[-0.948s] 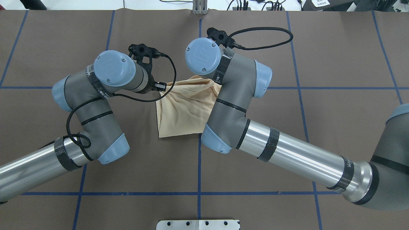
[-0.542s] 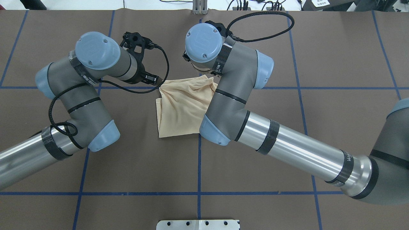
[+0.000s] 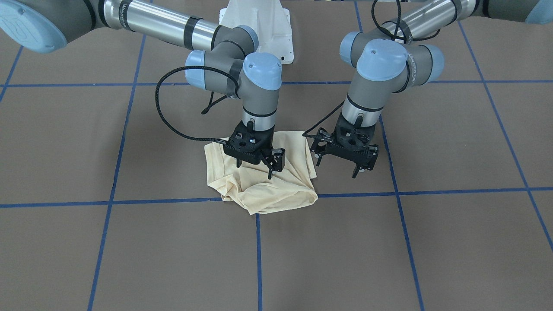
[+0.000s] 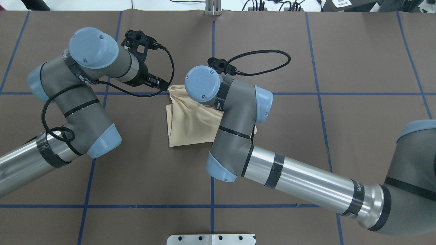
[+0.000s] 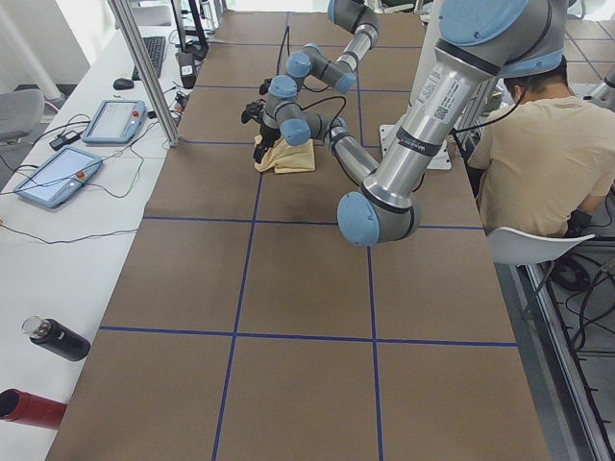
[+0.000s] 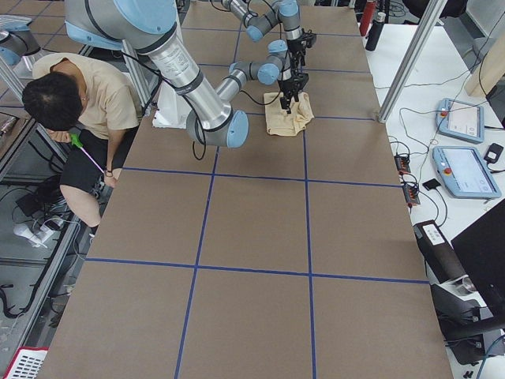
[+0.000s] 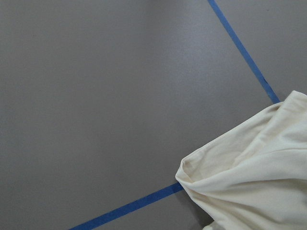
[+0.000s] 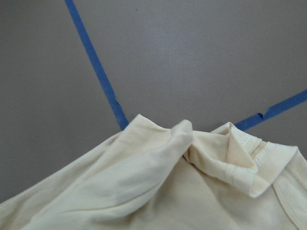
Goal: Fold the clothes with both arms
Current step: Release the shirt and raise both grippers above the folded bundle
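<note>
The clothes are one pale cream-yellow shirt [image 3: 276, 190], lying bunched and roughly folded on the brown table, its far edge on a blue tape line [image 4: 190, 126]. No print shows. My right gripper [image 3: 255, 169] hovers open just above the shirt's middle, nothing between its fingers; its wrist hides it in the overhead view. That wrist's camera looks down on a rumpled edge and a seamed hem [image 8: 144, 182]. My left gripper [image 3: 337, 168] stands open over bare table beside the shirt, apart from it [image 4: 158, 83]. A shirt corner shows in the left wrist view [image 7: 254, 167].
Blue tape lines [image 4: 211, 190] grid the brown table cover. The white pedestal base [image 3: 255, 26] stands behind the arms. A person [image 5: 538, 163] sits at the robot's side of the table. Control tablets [image 5: 58, 178] and bottles [image 5: 58, 341] lie on a side bench.
Both grippers have let go of the shirt's far corners, and it lies bunched. My left gripper drew away to the left. My right arm swung back over the shirt.
</note>
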Robot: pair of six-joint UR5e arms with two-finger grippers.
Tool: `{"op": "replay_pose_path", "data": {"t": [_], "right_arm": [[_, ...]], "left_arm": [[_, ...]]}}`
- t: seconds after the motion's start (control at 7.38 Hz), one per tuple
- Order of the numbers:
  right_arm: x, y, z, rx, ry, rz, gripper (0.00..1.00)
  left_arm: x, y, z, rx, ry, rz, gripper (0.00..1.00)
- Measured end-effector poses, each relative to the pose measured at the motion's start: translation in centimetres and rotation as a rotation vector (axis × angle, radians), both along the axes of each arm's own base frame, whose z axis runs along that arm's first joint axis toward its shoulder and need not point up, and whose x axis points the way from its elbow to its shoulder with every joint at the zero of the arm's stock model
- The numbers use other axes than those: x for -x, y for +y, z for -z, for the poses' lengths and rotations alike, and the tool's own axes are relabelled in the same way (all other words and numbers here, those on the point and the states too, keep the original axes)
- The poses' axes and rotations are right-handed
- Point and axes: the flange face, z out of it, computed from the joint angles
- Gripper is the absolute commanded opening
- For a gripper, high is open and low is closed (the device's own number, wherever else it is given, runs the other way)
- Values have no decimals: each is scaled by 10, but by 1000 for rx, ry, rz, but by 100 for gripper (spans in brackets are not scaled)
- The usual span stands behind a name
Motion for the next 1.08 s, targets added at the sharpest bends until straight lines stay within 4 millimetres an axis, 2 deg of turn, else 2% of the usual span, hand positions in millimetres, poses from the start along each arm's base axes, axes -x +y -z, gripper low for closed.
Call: {"op": "replay_pose_path", "data": {"t": [0.27, 0.41, 0.68, 0.95, 1.08], "right_arm": [[3, -9, -16, -18, 50, 18, 100], [-3, -22, -23, -34, 78, 26, 100], [-23, -59, -37, -84, 126, 34, 100], [-33, -94, -52, -157, 131, 11, 100], [-46, -111, -42, -168, 107, 10, 100]], "left_arm": [[0, 0, -1, 2, -1, 1, 100], [1, 0, -2, 3, -2, 1, 100], [2, 0, -3, 6, -1, 4, 100], [5, 1, -1, 5, 4, 8, 100], [8, 4, 1, 1, 10, 9, 100]]}}
